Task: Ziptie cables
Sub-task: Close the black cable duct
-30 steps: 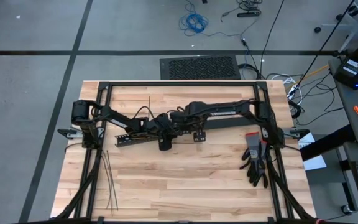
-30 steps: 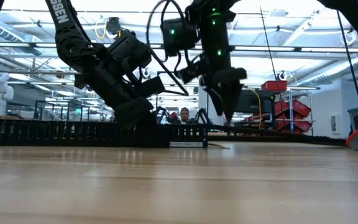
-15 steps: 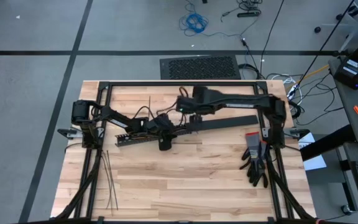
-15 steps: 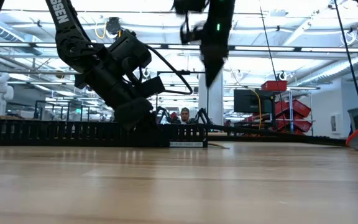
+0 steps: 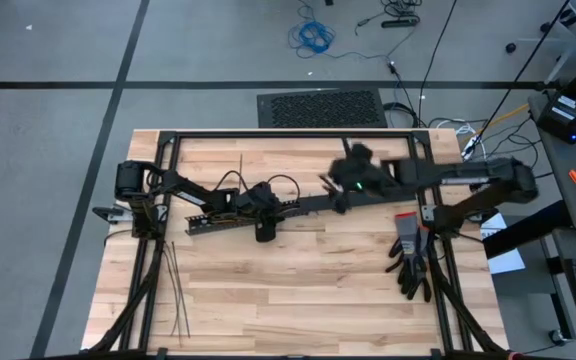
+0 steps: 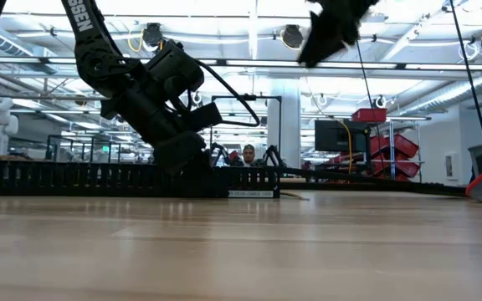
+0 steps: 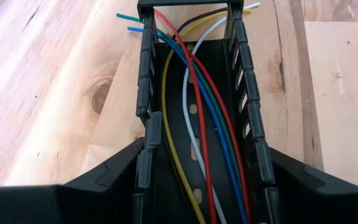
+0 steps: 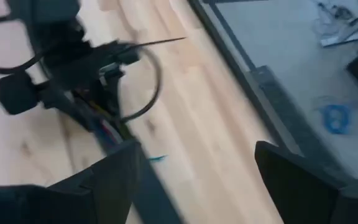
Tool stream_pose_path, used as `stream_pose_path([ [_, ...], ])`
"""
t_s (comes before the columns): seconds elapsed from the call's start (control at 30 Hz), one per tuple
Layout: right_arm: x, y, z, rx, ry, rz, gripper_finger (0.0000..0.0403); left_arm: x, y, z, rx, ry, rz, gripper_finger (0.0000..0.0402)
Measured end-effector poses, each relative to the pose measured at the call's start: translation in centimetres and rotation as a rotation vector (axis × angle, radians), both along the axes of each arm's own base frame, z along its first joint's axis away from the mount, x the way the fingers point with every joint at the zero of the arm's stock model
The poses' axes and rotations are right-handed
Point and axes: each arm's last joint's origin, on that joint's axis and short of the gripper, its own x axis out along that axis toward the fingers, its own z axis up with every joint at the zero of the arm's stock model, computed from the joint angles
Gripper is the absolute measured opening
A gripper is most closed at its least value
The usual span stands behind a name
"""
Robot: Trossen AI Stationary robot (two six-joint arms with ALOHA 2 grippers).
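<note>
A long black slotted duct (image 5: 368, 198) lies on the wooden table, and the cables (image 7: 197, 124), red, blue, green, yellow and white wires, run inside it. My left gripper (image 5: 264, 210) sits over the duct, a finger outside each wall. A thin dark ziptie loop (image 8: 146, 81) with a straight tail stands up beside that gripper; what it goes around is hidden. My right gripper (image 5: 334, 188) hangs open high above the duct, holding nothing. Several loose zipties (image 5: 175, 290) lie flat near the table's left front. My left gripper has the duct between its two fingers, one finger (image 7: 143, 155) against the outside of each side wall, near the duct's right end. The fingers slant down from the table's left and lie along the duct. The duct rests flat on the table.
A pair of dark gloves (image 5: 411, 258) lies at the table's right. One more thin strip (image 5: 239, 165) lies behind the duct. A black rail frame (image 5: 288, 135) runs round the table's edges. Bare wood lies in front of the duct.
My right gripper has left the spot beside my left gripper, rising steeply while turning. The ziptie loop stays standing by my left gripper.
</note>
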Motion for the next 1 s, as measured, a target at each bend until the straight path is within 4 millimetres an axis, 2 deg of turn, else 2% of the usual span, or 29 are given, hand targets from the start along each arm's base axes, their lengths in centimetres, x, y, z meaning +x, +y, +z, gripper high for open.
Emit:
stream_pose_path([
  [0.13, -2.0, 2.0, -5.8, 0.06, -0.159, -0.001, 0.0308, 0.0, 0.0, 0.0, 0.0, 0.0, 0.0, 0.0251],
  [0.23, -3.2, 3.3, -9.7, 0.002, -0.293, -0.017, 0.0308, 0.0, 0.0, 0.0, 0.0, 0.0, 0.0, 0.0251],
  [0.4, -4.4, 3.4, -13.2, -0.098, -0.531, 0.002, 0.0308, 0.0, 0.0, 0.0, -0.001, -0.001, 0.0, 0.0251],
  [0.53, -5.0, 2.6, -14.2, -0.053, -0.633, 0.042, 0.0308, 0.0, 0.0, 0.0, -0.002, -0.001, 0.001, 0.0251],
  [0.83, -5.2, 1.4, -14.7, -0.047, -0.601, 0.004, 0.0302, 0.0, 0.0, 0.0, -0.005, -0.005, 0.004, 0.0251],
  [0.93, -5.1, 1.4, -14.5, -0.07, -0.607, 0.011, 0.0273, 0.0, 0.0, 0.0, -0.005, -0.006, 0.005, 0.0251],
  [1.0, -5.1, 1.4, -14.3, -0.089, -0.619, 0.019, 0.0234, 0.0, 0.0, 0.0, -0.005, -0.006, 0.005, 0.0251],
])
